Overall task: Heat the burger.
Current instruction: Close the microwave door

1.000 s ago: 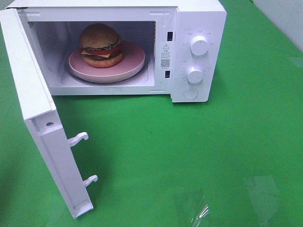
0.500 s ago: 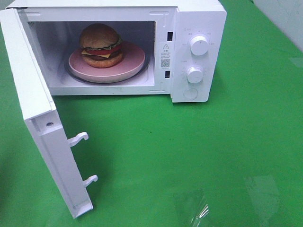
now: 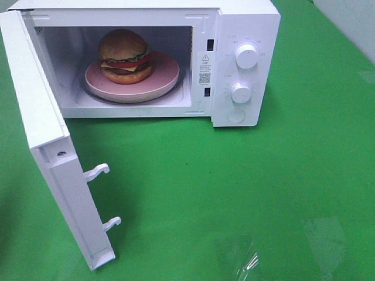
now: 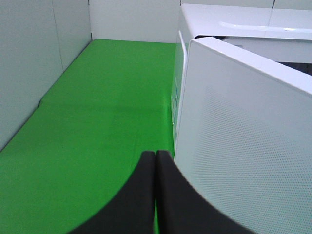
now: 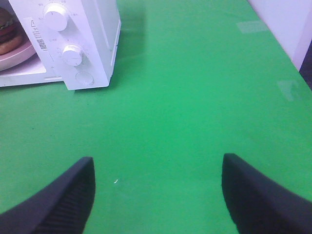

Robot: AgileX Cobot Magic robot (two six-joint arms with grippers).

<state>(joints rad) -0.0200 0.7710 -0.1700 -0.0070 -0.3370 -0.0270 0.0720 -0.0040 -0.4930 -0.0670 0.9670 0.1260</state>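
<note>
The burger [image 3: 124,57] sits on a round pink plate [image 3: 167,76] inside the white microwave [image 3: 246,17], whose door [image 3: 53,170] stands swung wide open to the left. A sliver of the burger [image 5: 6,29] shows in the right wrist view. My left gripper [image 4: 155,156] is shut and empty, hanging just outside the open door's outer face [image 4: 243,146]. Over bare green cloth in front of the microwave's control panel [image 5: 68,48], my right gripper [image 5: 156,168] is open with nothing between its fingers. Neither gripper shows in the exterior high view.
Two white knobs [image 3: 246,56] and a round button [image 3: 236,116] sit on the microwave's right panel. Door latches [image 3: 96,172] stick out from the door's inner edge. Green cloth [image 3: 234,187] covers the table; white walls [image 4: 44,58] border the left side.
</note>
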